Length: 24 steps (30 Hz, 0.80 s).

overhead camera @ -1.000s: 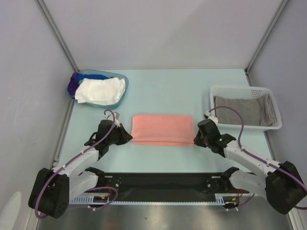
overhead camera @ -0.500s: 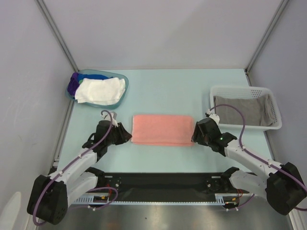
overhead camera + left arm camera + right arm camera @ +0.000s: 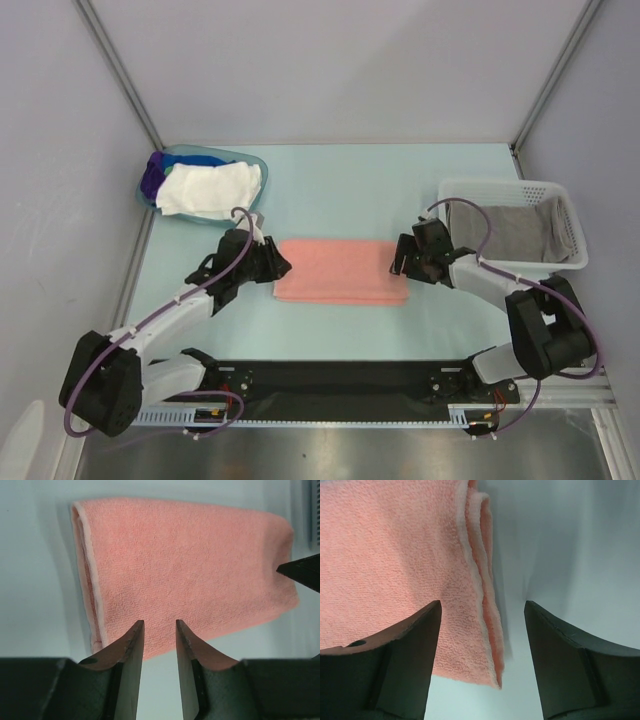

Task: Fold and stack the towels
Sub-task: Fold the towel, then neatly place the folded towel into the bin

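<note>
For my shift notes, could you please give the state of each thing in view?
Pink towel: folded, lying flat, unheld.
Left gripper: open, empty.
Right gripper: open, empty.
Grey towel: lying loose in basket.
White towel: unfolded, heaped in tub.

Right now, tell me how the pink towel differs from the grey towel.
The pink towel is salmon; the grey towel is grey. The pink towel lies folded in a neat rectangle, the grey towel spread loosely and creased. The pink towel rests on the table, the grey towel inside the white basket. Both are plain cloths.
</note>
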Each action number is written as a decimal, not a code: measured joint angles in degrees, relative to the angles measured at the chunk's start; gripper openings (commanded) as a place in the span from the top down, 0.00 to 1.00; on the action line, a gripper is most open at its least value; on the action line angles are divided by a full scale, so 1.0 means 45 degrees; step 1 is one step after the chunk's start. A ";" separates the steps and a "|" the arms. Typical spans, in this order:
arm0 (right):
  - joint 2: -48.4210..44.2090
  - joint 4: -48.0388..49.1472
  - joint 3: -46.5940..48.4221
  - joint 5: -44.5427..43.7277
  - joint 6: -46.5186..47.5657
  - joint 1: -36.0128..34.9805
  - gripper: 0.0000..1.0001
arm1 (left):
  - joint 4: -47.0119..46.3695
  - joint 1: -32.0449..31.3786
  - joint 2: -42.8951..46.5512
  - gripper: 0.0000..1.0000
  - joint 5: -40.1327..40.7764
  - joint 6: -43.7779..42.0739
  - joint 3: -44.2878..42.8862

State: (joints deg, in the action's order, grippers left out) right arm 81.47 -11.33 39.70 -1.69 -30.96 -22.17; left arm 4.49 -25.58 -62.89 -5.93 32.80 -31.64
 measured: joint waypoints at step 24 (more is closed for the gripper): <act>0.2195 0.0102 0.1472 -0.2905 -0.0471 -0.2419 0.77 | 0.0019 -0.0345 -0.0369 0.69 -0.0617 -0.0209 -0.0029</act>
State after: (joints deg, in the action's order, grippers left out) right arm 91.35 -10.87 46.33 -14.76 -33.08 -33.06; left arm 4.58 -27.14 -64.55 -8.71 31.86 -31.77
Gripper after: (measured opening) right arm 0.303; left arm 0.317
